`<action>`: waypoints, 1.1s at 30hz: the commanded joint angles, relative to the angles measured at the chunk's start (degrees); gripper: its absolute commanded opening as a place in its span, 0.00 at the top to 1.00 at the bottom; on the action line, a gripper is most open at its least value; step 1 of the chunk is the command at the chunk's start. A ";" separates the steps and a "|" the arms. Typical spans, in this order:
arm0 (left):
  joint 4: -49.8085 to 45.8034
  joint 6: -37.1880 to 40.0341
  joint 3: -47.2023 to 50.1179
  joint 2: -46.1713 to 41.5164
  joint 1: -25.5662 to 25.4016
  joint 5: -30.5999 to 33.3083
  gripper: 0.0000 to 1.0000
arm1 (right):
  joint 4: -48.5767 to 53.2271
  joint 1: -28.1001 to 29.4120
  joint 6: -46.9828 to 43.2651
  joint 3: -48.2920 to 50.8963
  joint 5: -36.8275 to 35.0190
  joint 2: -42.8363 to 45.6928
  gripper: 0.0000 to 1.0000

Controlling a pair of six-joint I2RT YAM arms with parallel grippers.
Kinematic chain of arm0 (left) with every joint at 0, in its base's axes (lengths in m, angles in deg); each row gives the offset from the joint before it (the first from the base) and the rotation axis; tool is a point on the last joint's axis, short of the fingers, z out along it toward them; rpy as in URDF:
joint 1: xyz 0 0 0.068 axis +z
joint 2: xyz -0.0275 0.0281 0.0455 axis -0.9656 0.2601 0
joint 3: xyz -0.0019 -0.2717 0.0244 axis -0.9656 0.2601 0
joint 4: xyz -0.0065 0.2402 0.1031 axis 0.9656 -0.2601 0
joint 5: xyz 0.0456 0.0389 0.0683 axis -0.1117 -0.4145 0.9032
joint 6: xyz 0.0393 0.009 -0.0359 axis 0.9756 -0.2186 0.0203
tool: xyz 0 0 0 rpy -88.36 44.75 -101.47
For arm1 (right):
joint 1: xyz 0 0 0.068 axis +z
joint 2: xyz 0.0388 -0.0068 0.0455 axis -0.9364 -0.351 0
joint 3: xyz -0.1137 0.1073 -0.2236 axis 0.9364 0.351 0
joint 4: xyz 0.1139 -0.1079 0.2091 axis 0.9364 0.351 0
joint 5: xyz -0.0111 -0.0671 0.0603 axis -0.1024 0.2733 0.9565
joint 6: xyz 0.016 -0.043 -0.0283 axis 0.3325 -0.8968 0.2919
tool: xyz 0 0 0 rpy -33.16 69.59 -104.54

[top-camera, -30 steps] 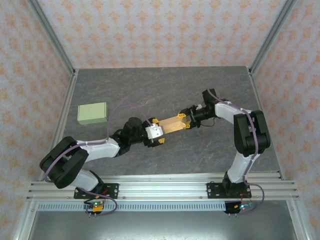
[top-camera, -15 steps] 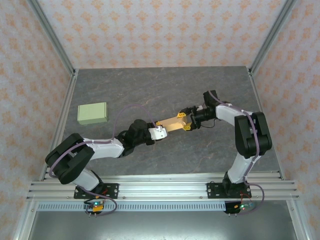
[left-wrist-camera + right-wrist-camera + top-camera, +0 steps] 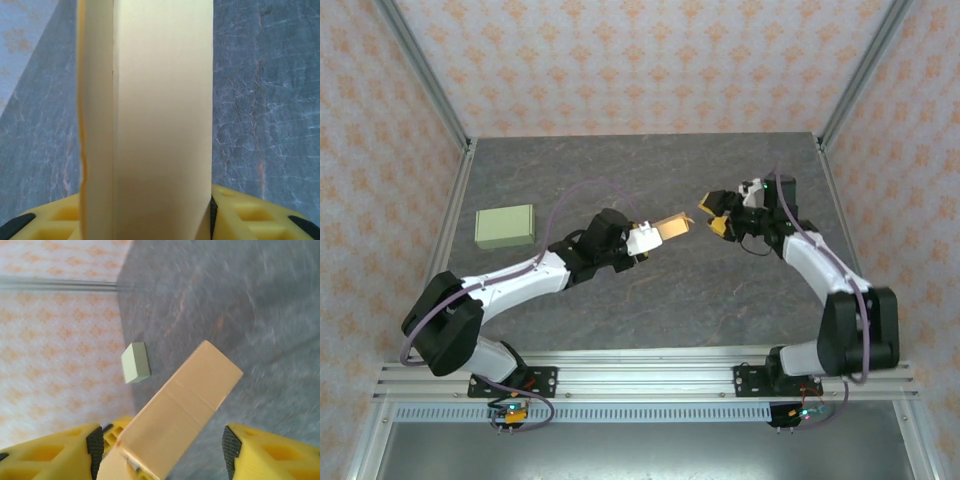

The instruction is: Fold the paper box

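The paper box [image 3: 667,228] is a long tan carton held off the table, slanting up to the right. My left gripper [image 3: 643,238] is shut on its left end. In the left wrist view the paper box [image 3: 160,115] stands upright between the yellow fingers [image 3: 240,215] of my left gripper [image 3: 150,212]. My right gripper [image 3: 714,216] hangs open just right of the carton's free end. In the right wrist view the paper box [image 3: 182,407] lies between the spread pads [image 3: 231,444] of my right gripper [image 3: 162,442], and neither pad touches it.
A closed pale green box [image 3: 505,227] lies flat at the table's left side; the right wrist view has the green box [image 3: 135,362] beyond the carton. Dark marbled table [image 3: 720,300] spreads all around. Patterned walls and metal posts [image 3: 425,80] enclose it.
My right gripper has let go of the carton, opened and drawn back to the right. My left gripper has closed on the carton and carried it up.
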 commanded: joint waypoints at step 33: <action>-23.87 -1.75 -16.15 15.68 7.44 -19.32 0.49 | 13.02 20.51 -56.69 -6.89 -30.06 -3.84 0.60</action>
